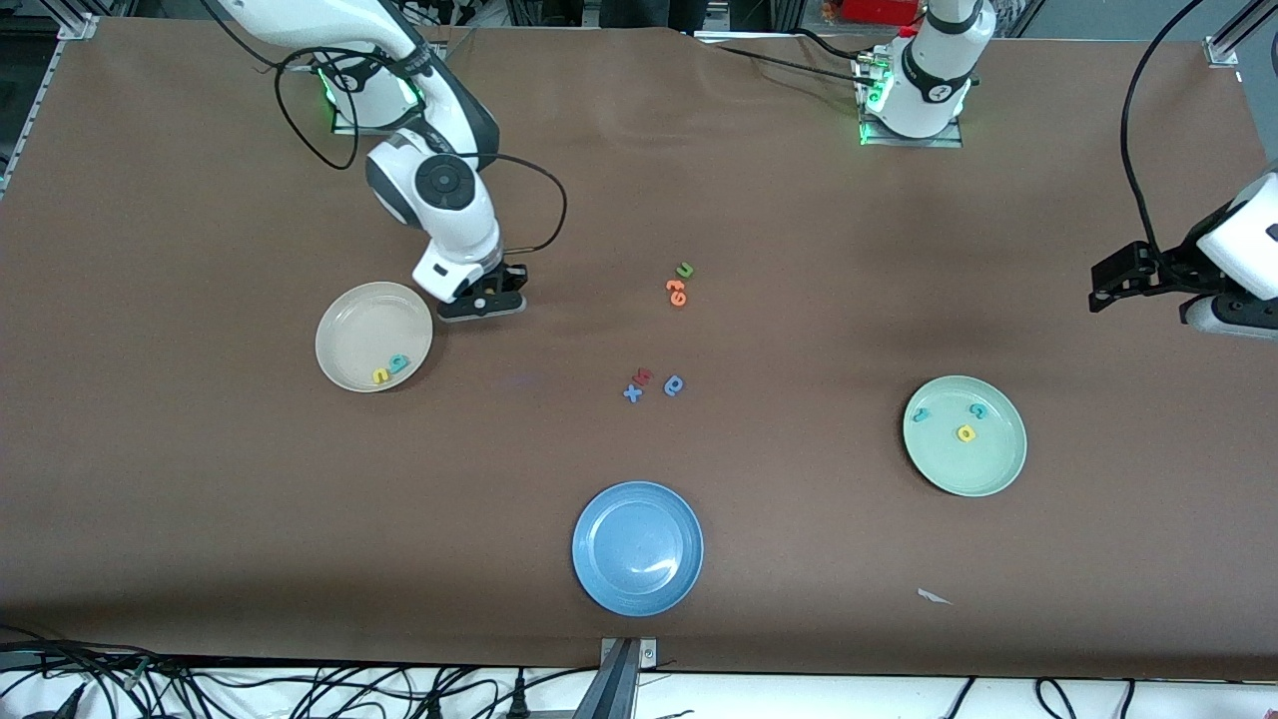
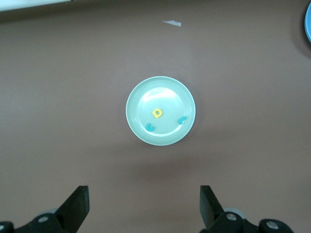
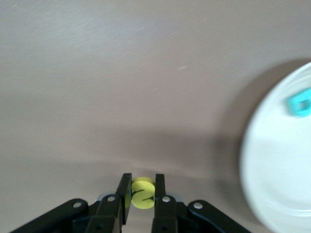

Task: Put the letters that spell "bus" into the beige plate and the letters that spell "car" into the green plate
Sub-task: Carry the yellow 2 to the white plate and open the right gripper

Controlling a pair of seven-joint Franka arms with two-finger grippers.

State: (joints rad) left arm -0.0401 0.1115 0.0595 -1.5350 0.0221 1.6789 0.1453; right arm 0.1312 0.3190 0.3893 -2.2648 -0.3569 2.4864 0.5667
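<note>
The right hand (image 1: 486,300) hung low over the brown desk (image 1: 200,479), just beside the round cream-beige plate (image 1: 354,335), on that plate's side toward the middle of the desk. Its fingers (image 3: 159,187) were clamped on a small yellow foam letter "s" (image 3: 143,192). In the beige plate lay a small teal foam letter "b" (image 1: 399,363) and a small yellow foam letter "u" (image 1: 381,375), side by side at the part of the plate nearest the front camera.

The left hand (image 2: 145,206) waited in the air with its fingers spread wide and nothing between them, above the left arm's end of the desk. The round pale green plate (image 1: 1003,469) lay below it, holding a teal foam letter "c" (image 2: 150,127), a yellow foam letter "a" (image 2: 156,113) and a teal foam letter "r" (image 2: 181,120), each apart from the others.

Near the middle of the desk lay a green foam letter (image 1: 685,270) touching an orange foam pair (image 1: 677,293), and nearer the camera a blue foam cross-shaped letter (image 1: 632,392), a dark red foam letter (image 1: 643,375) and a blue round-bowled foam letter (image 1: 674,385). A round blue plate (image 1: 599,574) sat nearest the camera.
</note>
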